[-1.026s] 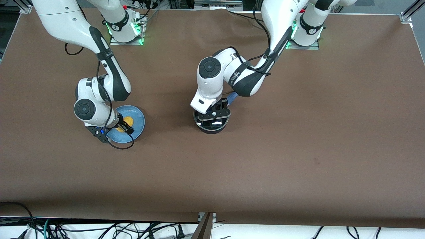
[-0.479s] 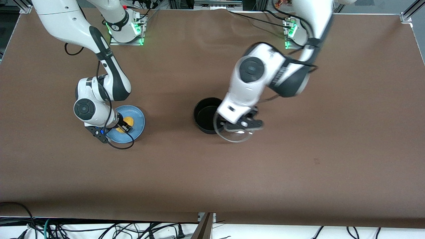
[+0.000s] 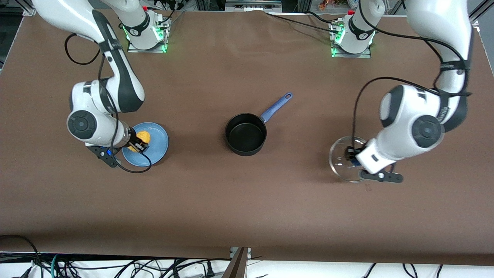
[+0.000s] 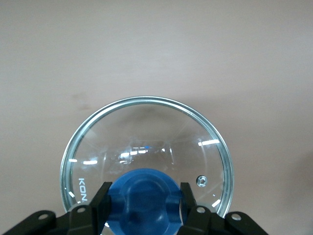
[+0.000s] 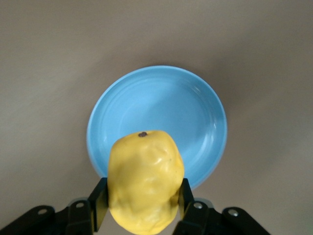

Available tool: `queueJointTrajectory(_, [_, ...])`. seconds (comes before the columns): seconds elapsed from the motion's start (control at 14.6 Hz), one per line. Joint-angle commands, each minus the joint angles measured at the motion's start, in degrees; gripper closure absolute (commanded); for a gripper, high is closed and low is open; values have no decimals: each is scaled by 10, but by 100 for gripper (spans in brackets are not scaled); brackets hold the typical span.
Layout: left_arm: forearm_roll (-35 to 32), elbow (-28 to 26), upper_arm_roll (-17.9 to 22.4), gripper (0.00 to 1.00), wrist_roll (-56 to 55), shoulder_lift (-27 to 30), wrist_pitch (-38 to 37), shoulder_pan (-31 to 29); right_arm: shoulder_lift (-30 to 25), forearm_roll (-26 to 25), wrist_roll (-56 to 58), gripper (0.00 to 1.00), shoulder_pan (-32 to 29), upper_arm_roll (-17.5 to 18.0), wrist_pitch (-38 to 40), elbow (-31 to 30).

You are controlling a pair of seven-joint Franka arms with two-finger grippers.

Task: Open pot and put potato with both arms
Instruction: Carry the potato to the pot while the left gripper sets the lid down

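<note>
The black pot stands open at the table's middle, its blue handle pointing toward the bases. My left gripper is shut on the blue knob of the glass lid, holding it high over the table toward the left arm's end; the lid shows level in the left wrist view, where the gripper clamps the knob. My right gripper is shut on the yellow potato and holds it above the blue plate. The right wrist view shows the gripper, potato and plate.
The brown table lies bare between the plate and the pot and between the pot and the lid. The arm bases stand at the table's edge farthest from the front camera. Cables hang below the table's near edge.
My left gripper lifted the lid off the pot and swung it toward the left arm's end. My right gripper raised the potato off the plate.
</note>
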State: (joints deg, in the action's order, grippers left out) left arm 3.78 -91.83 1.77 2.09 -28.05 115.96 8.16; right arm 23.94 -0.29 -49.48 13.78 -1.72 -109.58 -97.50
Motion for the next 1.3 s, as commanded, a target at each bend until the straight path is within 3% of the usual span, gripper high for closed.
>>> queueJointTrajectory(0.0, [18,-92,5,55,96,12,116,-30,5,12,-68,73,42,3,79,74])
queueJointTrajectory(0.14, [18,-131,6,55,114,1,191,-43,11,42,-160,73,79,4,75,88])
queueJointTrajectory(0.48, [42,-141,9,52,116,-23,211,-52,112,58,-407,73,205,4,9,187])
queueJointTrajectory(0.55, [42,-141,9,45,115,-24,211,-52,137,57,-447,73,232,6,-15,208])
queueJointTrajectory(0.62, [42,-140,8,31,114,-24,211,-53,159,57,-489,73,251,6,-40,222])
queueJointTrajectory(0.68, [42,-138,9,8,112,-23,206,-53,177,57,-528,73,266,7,-71,230])
queueJointTrajectory(0.75, [42,-135,8,0,108,-20,202,-54,189,57,-551,73,280,7,-104,231])
queueJointTrajectory(1.03, [43,-101,7,0,94,22,92,-53,222,56,-564,73,298,7,-140,230])
queueJointTrajectory(1.23, [35,-33,6,0,73,69,-60,-49,251,53,-563,73,311,6,-158,229])
